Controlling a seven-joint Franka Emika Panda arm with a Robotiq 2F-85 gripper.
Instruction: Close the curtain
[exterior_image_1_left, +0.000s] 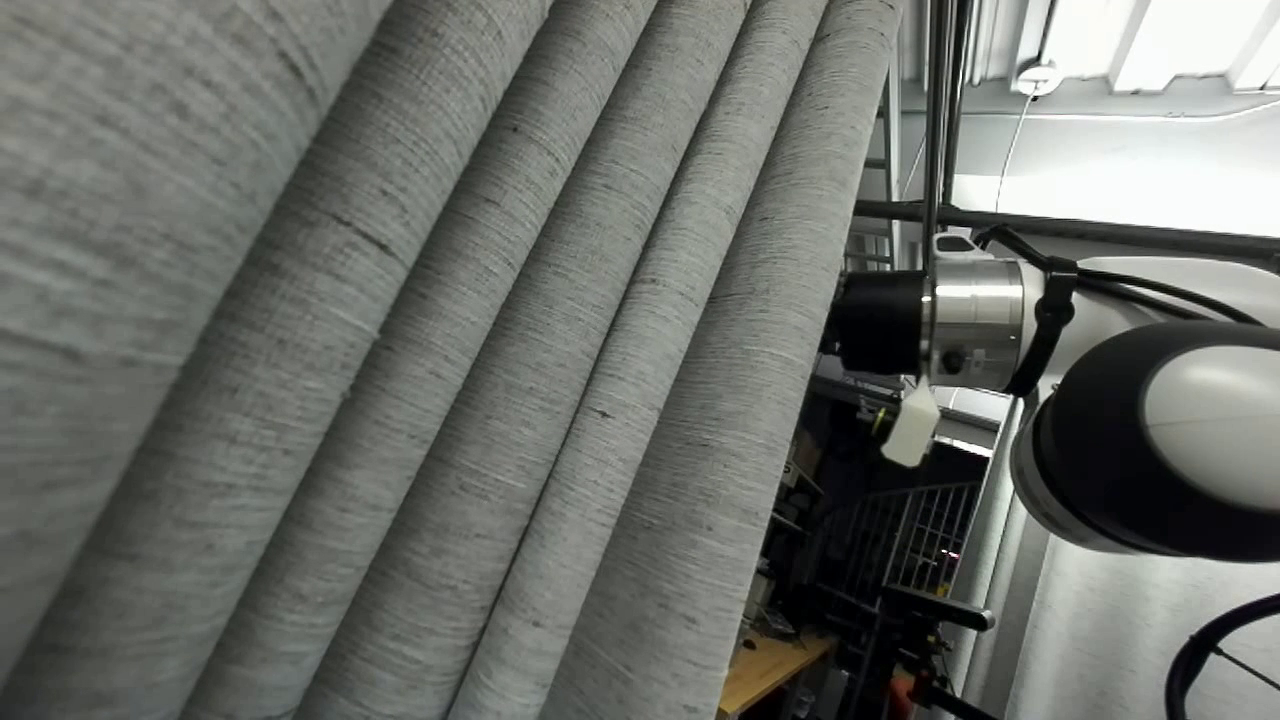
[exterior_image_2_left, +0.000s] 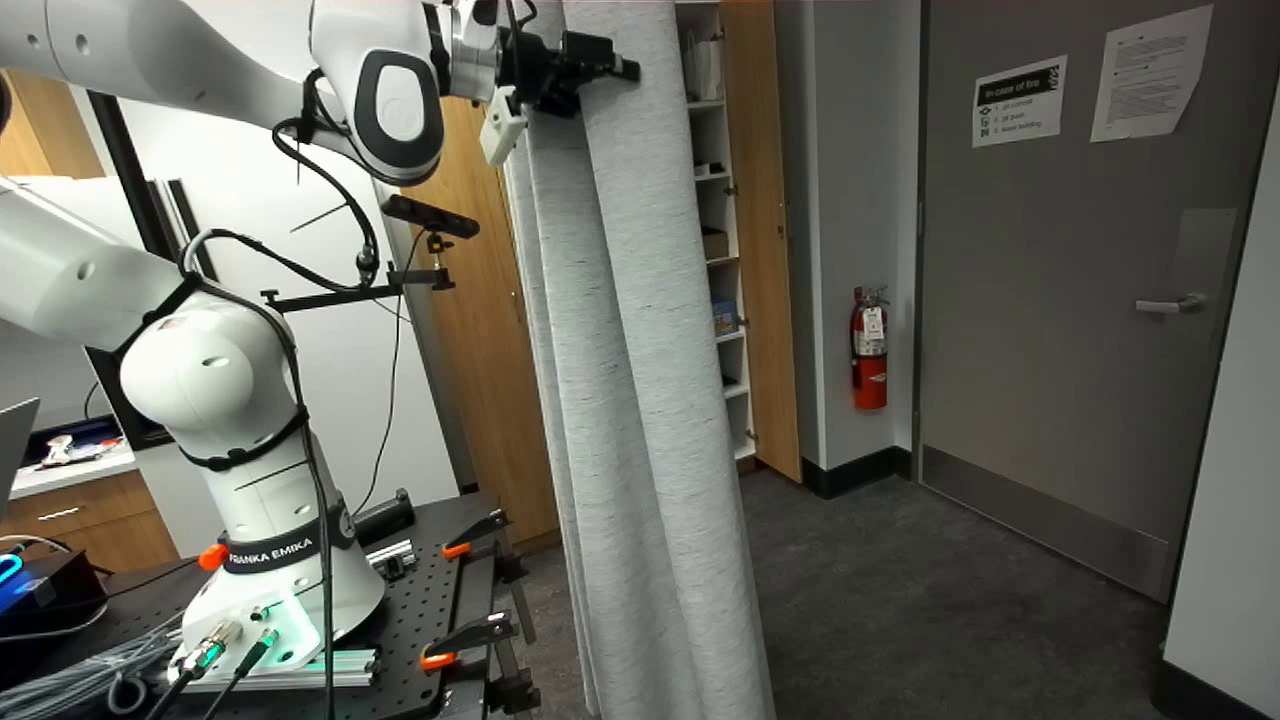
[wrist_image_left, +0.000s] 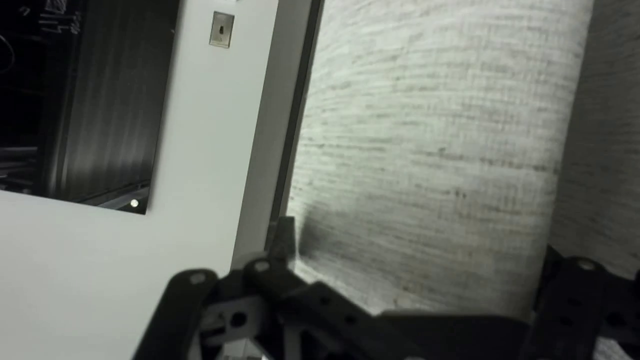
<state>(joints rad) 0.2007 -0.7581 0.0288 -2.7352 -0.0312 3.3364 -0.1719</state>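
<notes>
The curtain (exterior_image_1_left: 560, 330) is a light-grey woven drape with deep lengthwise pleats; it fills most of an exterior view. In an exterior view the curtain (exterior_image_2_left: 650, 350) hangs in front of the arm, reaching down past the bottom of the frame. My gripper (exterior_image_2_left: 600, 75) is at its upper part, with a dark finger across the front fold. In the wrist view the fingers of the gripper (wrist_image_left: 417, 235) stand wide apart, with a broad fold of the curtain (wrist_image_left: 450, 125) between them. The right fingertip is partly hidden by the fabric.
A shelf cabinet with a wooden door (exterior_image_2_left: 765, 250) stands behind the curtain. A fire extinguisher (exterior_image_2_left: 870, 350) and a grey door (exterior_image_2_left: 1050, 350) are farther right. A camera on a bracket (exterior_image_2_left: 430, 215) is below the arm. Metal bars (exterior_image_1_left: 940, 120) run near the wrist.
</notes>
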